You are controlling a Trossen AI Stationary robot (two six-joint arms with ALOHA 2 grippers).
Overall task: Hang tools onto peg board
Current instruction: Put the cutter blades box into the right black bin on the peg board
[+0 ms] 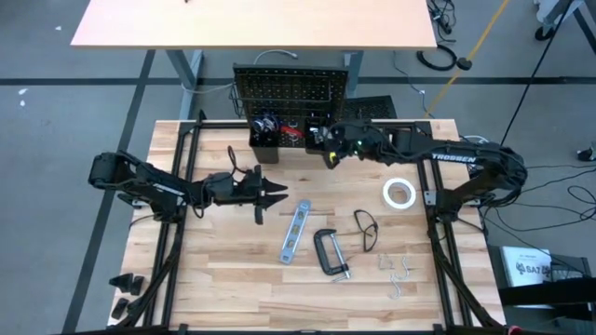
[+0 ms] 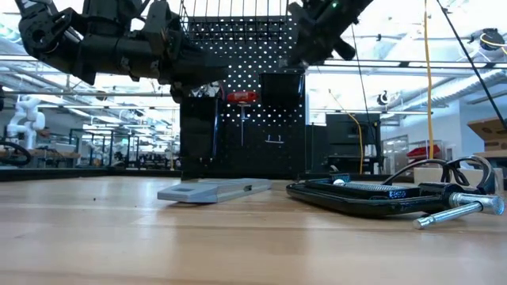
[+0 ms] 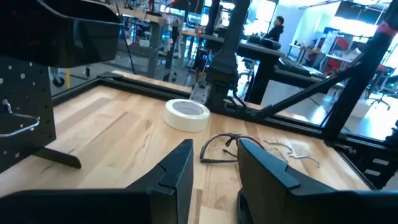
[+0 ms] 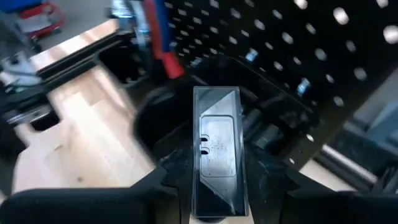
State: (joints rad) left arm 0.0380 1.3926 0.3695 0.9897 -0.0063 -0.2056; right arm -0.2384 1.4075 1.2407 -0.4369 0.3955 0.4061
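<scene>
A robotics laboratory or industrial workshop floor. A butcher-block worktable (image 1: 233,288) framed by black metal rails (image 1: 182,177) stands on a grey concrete floor (image 1: 56,140) marked with dark tape lines; loose cables (image 1: 438,58) trail across it beside a second tan tabletop (image 1: 251,23). Behind the black peg board (image 2: 245,87), the low view opens onto a large hall with exposed ceiling beams, long benches and a white robot arm (image 2: 22,115) at the far left. A cardboard box (image 2: 487,134) stands at the right. The left wrist view shows further workstations, black support frames (image 3: 292,68) and a person (image 3: 273,28) seated in the distance.
</scene>
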